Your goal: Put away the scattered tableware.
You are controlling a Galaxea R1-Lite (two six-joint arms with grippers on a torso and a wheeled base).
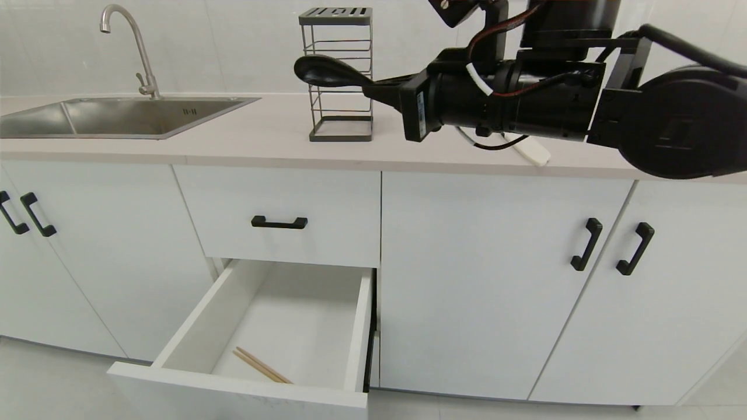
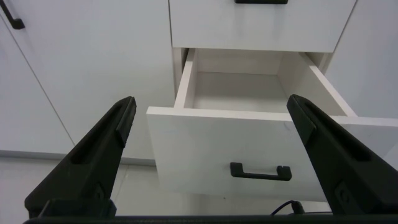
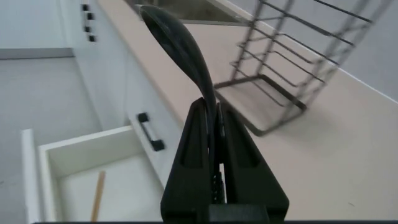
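The spoon (image 1: 324,71) is black, the chopsticks (image 1: 262,366) tan, the drawer (image 1: 233,388) white with a black handle (image 2: 260,172), the rack (image 1: 335,16) grey.

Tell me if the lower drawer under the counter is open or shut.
Open. The lower drawer is pulled out well past the shut upper drawer, its inside exposed, with chopsticks lying near its front.

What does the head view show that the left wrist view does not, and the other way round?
The head view adds the counter things: the sink, the faucet, the wire rack, and the black spoon clamped in the right gripper, plus the chopsticks lying in the open drawer. The left wrist view adds the open left gripper and that drawer's front handle. Both show the open drawer and, above it, the upper drawer's handle.
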